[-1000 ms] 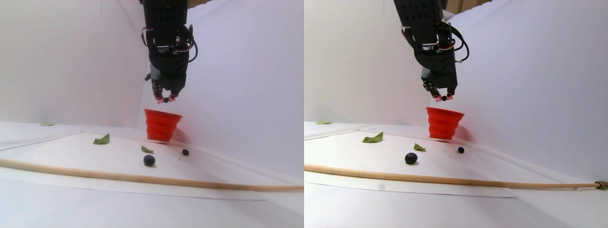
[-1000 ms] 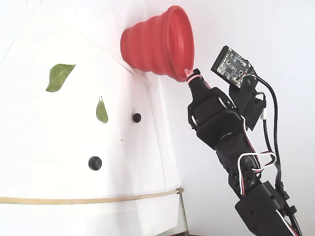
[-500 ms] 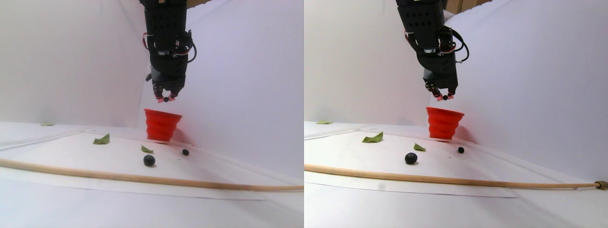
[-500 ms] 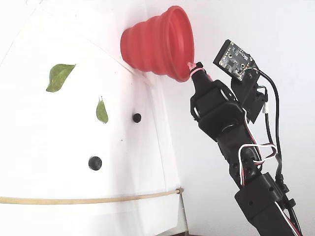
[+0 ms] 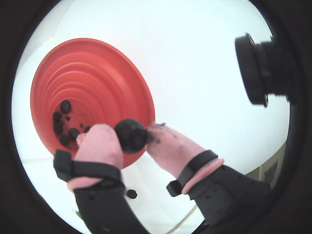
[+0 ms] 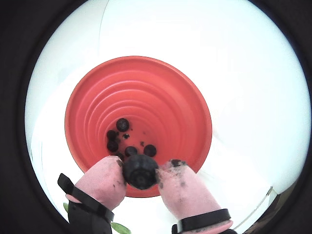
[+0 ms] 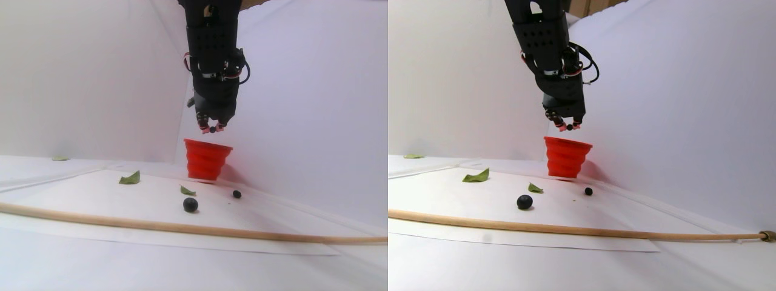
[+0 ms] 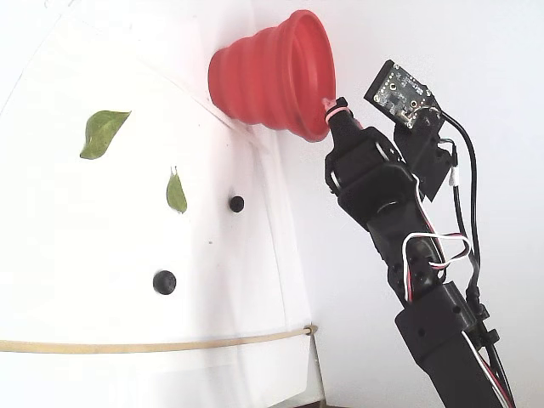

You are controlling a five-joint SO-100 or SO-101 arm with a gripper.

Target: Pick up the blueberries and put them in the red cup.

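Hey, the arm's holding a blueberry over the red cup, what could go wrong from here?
1. In both wrist views the held blueberry sits over the near rim of the red cup, not its centre; released now, it might clip the rim and bounce out.
2. The pink fingertips look smeared with juice, so the berry may stick when the gripper opens.

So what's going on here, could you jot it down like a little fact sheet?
Gripper: gripper shut on a blueberry, pink fingertips pinching it from both sides
Held berry: blueberry, above the near rim of the cup in both wrist views
Cup: red cup upright, against the white wall
Inside cup: several blueberries at the bottom
On the table: two loose berries, green leaves, a wooden stick lying across the front
Next, probably: letting go of the berry over the cup
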